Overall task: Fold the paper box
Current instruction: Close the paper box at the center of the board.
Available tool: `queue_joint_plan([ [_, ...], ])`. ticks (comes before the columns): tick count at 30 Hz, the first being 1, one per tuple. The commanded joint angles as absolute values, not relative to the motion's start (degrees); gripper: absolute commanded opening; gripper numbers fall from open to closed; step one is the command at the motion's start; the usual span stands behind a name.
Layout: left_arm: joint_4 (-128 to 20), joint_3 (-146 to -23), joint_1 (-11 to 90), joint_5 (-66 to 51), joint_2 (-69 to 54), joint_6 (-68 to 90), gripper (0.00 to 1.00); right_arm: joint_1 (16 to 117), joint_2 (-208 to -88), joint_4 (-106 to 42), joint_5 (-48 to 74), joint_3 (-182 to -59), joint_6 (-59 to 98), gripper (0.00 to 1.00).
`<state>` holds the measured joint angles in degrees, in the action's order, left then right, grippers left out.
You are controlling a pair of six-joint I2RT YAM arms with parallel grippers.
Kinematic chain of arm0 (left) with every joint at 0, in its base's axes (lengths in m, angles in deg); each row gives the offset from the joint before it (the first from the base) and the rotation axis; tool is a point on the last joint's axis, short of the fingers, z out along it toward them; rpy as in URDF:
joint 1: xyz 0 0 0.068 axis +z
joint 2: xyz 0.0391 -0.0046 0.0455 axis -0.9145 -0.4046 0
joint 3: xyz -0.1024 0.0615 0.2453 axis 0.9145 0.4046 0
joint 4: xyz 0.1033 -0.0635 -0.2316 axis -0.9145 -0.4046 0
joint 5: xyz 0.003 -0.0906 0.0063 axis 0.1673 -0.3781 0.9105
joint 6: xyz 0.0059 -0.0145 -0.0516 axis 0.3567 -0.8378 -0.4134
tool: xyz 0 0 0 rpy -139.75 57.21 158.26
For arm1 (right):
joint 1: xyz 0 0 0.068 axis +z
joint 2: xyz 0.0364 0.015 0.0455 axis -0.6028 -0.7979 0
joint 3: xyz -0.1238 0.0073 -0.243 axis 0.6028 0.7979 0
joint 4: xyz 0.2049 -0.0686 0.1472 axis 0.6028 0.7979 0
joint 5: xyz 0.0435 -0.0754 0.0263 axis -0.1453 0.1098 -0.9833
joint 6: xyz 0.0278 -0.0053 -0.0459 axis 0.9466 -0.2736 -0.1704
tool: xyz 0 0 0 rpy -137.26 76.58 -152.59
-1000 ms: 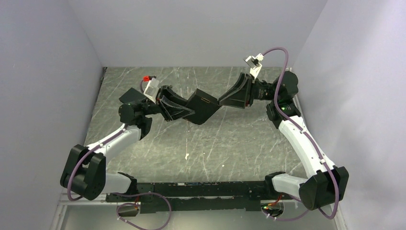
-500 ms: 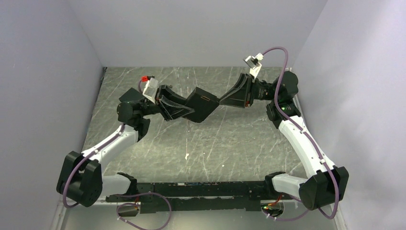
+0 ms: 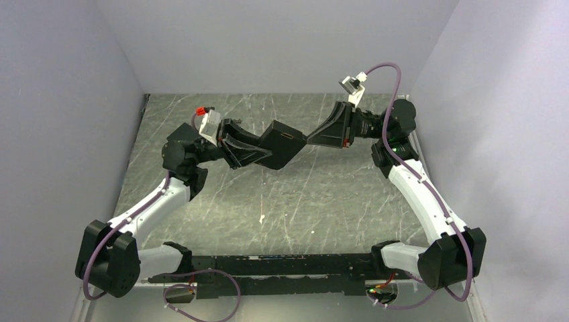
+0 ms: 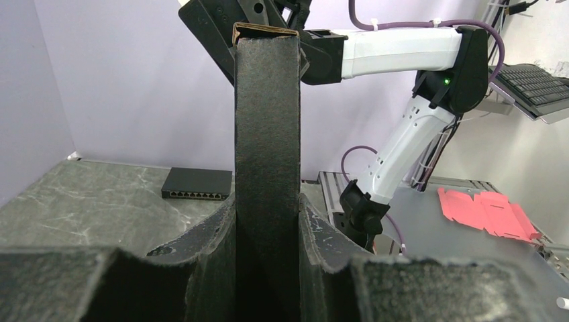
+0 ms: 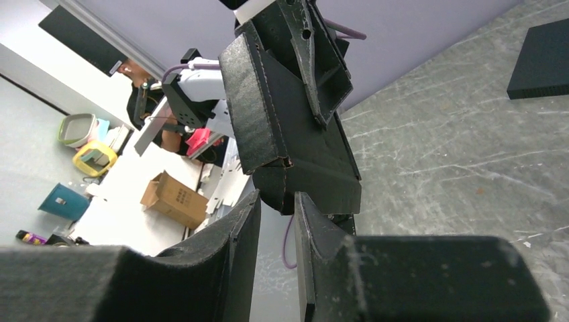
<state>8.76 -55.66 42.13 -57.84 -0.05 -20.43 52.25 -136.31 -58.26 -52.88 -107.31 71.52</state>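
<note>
While the left gripper [image 3: 258, 155] pinches the half-folded paper box [image 3: 282, 142] between its fingers, the right gripper [image 3: 311, 140] — jaws narrow, grip unclear — meets the far corner; closing flaps apparently remain.

The left elbow [image 3: 107, 258] has swung outward and dropped farther from the back wall [image 3: 268, 47], so that arm's forearm now stands steeper. Its wrist has edged closer to the back wall, carrying the left gripper [image 3: 258, 155] the same way. The paper box [image 3: 282, 142] has gone with it, sitting slightly nearer the back wall than a second ago and a touch less tilted. The right gripper [image 3: 315, 137] has stayed at the box's corner, and its jaws have drawn a little closer together. The right elbow [image 3: 453, 258] has shifted slightly toward the back wall.
</note>
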Motion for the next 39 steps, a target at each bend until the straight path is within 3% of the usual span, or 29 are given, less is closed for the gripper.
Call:
queue_joint_plan([
  [1,8.48,-56.18,42.32,-57.35,1.23,-18.85,0.00,52.25,-135.56,-62.59,-52.33,-108.13,74.16,0.27],
  [24,10.06,-57.19,42.32,-59.08,-0.49,-20.98,0.00,52.44,-136.03,-52.97,-51.48,-110.68,66.13,0.18],
  [39,-4.14,-59.18,42.32,-60.08,1.36,-12.60,0.00,52.86,-136.32,-57.07,-52.47,-111.31,70.98,0.17],
])
